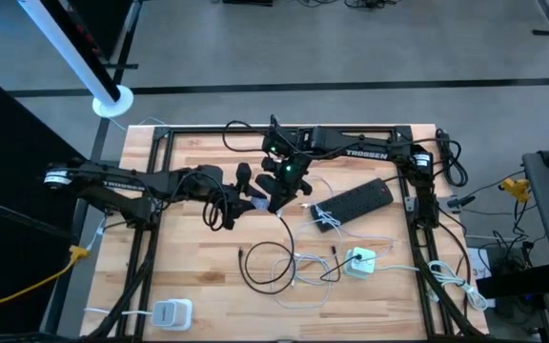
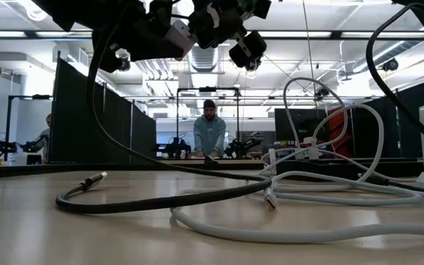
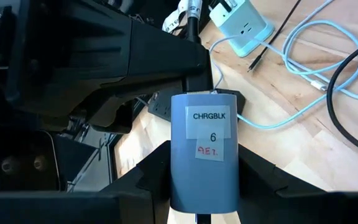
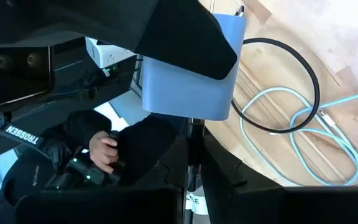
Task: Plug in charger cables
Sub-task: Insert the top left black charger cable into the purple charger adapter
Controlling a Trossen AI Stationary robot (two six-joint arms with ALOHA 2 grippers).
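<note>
In the left wrist view a grey-blue charger block [image 3: 204, 149] labelled CHRGBLK 6 sits in my left gripper [image 3: 204, 163], above the table's middle [image 1: 255, 202]. My right gripper [image 4: 192, 169] faces it from the far right [image 1: 279, 193], shut on a thin black charger cable [image 4: 194, 146] that bears a white tag [image 4: 191, 200]. Loose charger cables lie on the wood nearer the front: a black loop [image 1: 260, 269] and white loops [image 1: 305, 276]. In the low view the black loop [image 2: 160, 195] and a white one [image 2: 308, 224] rest flat. My left gripper pinches the charger block's two long sides [image 3: 178, 168] between its two fingers, which lie along the block. The fingers come from the table's left, slanting a little down. The block is lifted clear of the table, its labelled face turned up. My right gripper pinches the black cable near its plug end [image 4: 194, 163], just ahead of the white tag. It comes from the table's far right, slanting down. The cable's tip reaches the block's end face [image 4: 194, 117]; whether it is inside a port, I cannot tell.
A black power strip [image 1: 353, 202] lies right of the grippers. A white charger block [image 1: 358, 260] with cords stands at the front right, another [image 1: 172, 312] at the front left. A yellow cable [image 1: 27, 281] runs off the left edge. A person [image 2: 210, 132] stands beyond the table.
</note>
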